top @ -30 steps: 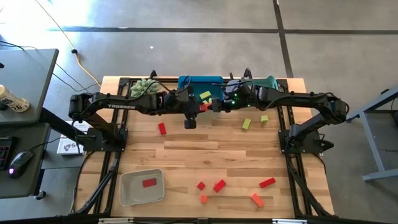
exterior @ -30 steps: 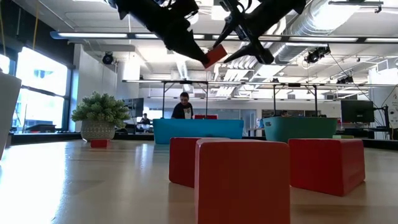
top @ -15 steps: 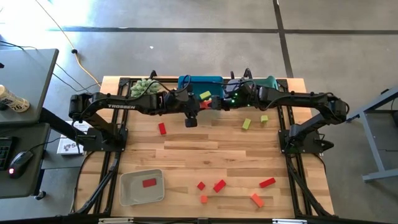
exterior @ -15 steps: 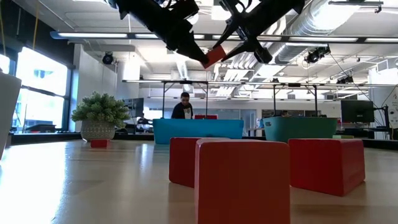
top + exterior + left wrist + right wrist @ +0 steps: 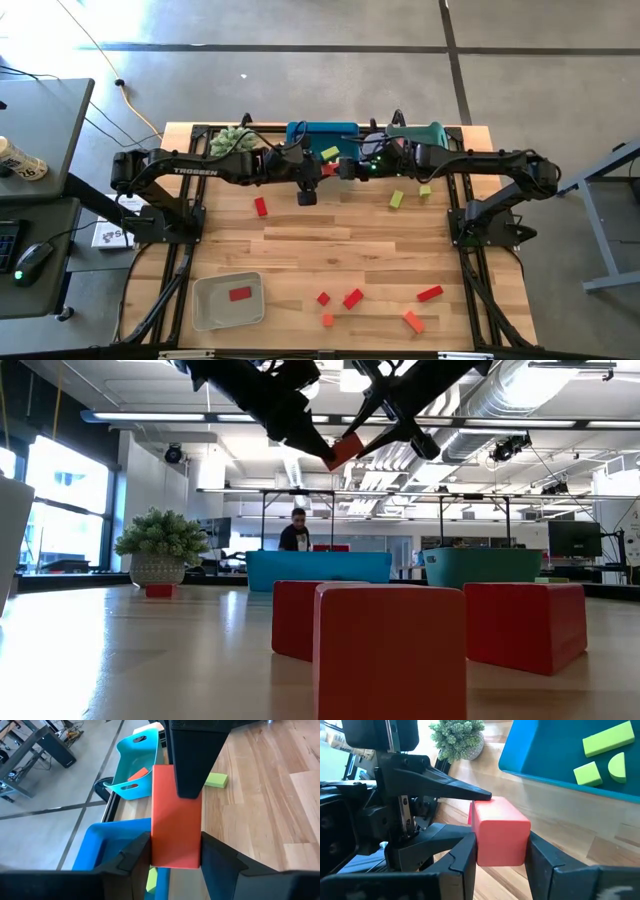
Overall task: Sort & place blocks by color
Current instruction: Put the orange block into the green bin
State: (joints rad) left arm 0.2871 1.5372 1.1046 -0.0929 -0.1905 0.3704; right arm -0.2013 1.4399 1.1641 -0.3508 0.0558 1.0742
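we see the red block (image 5: pixel 500 832) pinched by both the right gripper (image 5: pixel 501 854) and left gripper (image 5: pixel 175 854), above the table (image 5: pixel 330 250) at 12 o'clock; only the high view shows "trossen" on the left arm (image 5: pixel 195 170).

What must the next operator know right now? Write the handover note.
Claws: the left claw and right claw both grip one red block in mid-air near the blue bin, apparently a handover.
Done: a red bar lies in the grey tray; yellow-green blocks lie in the blue bin.
Left: loose blocks on the table: red, orange, yellow-green.
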